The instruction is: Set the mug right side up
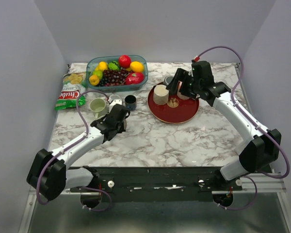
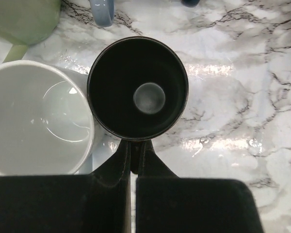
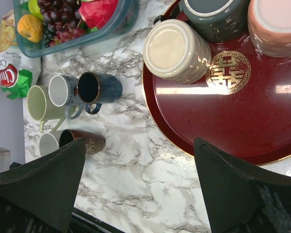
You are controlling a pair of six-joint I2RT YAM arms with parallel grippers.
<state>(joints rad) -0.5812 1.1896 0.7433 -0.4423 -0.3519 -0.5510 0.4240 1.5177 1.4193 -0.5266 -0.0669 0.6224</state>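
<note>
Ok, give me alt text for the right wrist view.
The open right gripper hovers over a red tray holding an upside-down cream mug, a grey mug and a pink mug. Beside it on the marble table: a cluster of mugs, a fruit container and a chip bag.

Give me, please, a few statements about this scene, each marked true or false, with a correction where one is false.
1. The cream mug stands upside down on the red tray. True.
2. The right fingers are closed on that mug. False: they are spread wide above the tray and hold nothing.
3. The left fingers are shut. True.
4. The chip bag lies on the tray. False: it lies on the table, beside the fruit bin.
</note>
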